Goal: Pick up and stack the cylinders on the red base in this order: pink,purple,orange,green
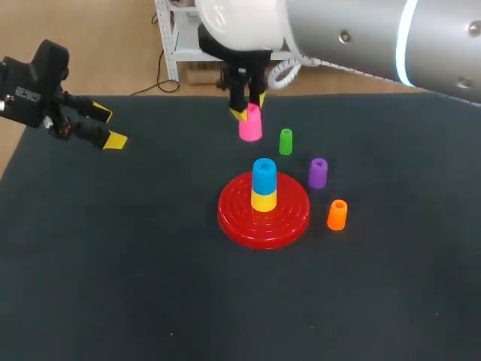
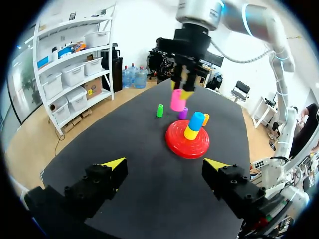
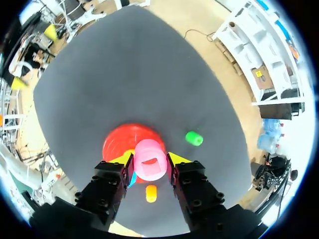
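Right gripper (image 3: 149, 159) is clamped on pink cylinder (image 1: 250, 126), lifted off the table just beyond red base (image 1: 289, 218). Step 1 imo. Next: center it over blue cylinder (image 1: 264, 174), lower straight. Left gripper (image 1: 109, 128) spread, empty.

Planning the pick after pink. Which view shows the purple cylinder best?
Head view: the small purple plastic cylinder stands in full view beside the round red base. The left wrist view shows only part of it behind the pink cylinder. The right wrist view does not show it.
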Controlling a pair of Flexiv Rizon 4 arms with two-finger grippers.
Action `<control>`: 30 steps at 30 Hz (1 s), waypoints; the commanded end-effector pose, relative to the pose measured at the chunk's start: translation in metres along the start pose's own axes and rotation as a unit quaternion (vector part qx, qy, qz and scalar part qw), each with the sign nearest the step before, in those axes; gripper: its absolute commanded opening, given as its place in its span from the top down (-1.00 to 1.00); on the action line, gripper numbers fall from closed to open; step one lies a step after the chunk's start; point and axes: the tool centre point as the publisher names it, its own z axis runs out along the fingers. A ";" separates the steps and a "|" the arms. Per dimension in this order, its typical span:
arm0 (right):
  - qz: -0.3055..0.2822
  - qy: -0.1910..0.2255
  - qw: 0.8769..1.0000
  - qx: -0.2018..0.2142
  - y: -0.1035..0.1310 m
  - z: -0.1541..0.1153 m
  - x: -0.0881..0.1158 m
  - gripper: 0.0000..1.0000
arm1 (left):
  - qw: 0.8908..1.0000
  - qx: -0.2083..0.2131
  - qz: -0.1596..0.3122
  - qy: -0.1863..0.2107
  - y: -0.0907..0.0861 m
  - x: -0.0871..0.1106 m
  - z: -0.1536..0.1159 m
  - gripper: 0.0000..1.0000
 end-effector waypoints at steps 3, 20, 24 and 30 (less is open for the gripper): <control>-0.003 -0.084 0.996 0.011 0.021 0.004 0.061 1.00 | 1.000 0.001 0.001 -0.002 0.001 0.001 0.001 -1.00; -0.013 -0.105 0.994 -0.001 0.038 0.013 0.065 1.00 | 1.000 0.001 0.001 -0.002 0.001 0.001 0.001 -1.00; -0.010 -0.115 0.993 0.000 0.037 0.012 0.056 1.00 | 1.000 0.001 0.001 -0.002 0.001 0.001 0.001 -1.00; -0.014 -0.110 0.994 0.001 0.037 0.013 0.050 1.00 | 1.000 0.001 0.001 -0.002 0.001 0.001 0.001 -1.00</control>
